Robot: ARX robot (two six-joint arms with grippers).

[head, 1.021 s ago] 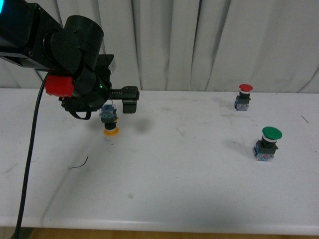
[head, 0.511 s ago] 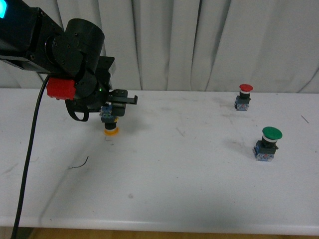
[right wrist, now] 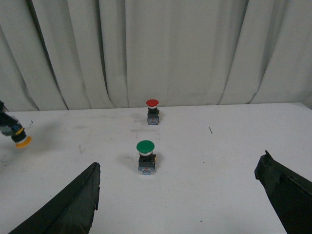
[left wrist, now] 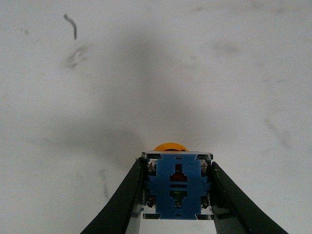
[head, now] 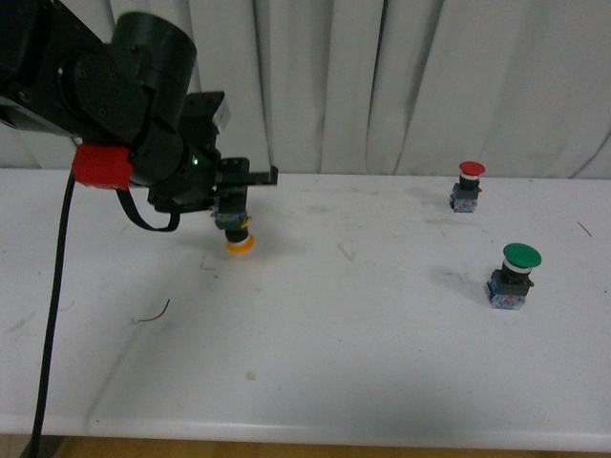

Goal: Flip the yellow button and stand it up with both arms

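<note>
The left arm holds the yellow button over the left side of the white worktop. Its jaws pinch the button's blue base, and the yellow cap points down. The right arm's jaws are spread wide, its black fingers far apart. A red button and a green button stand far off on the right.
</note>
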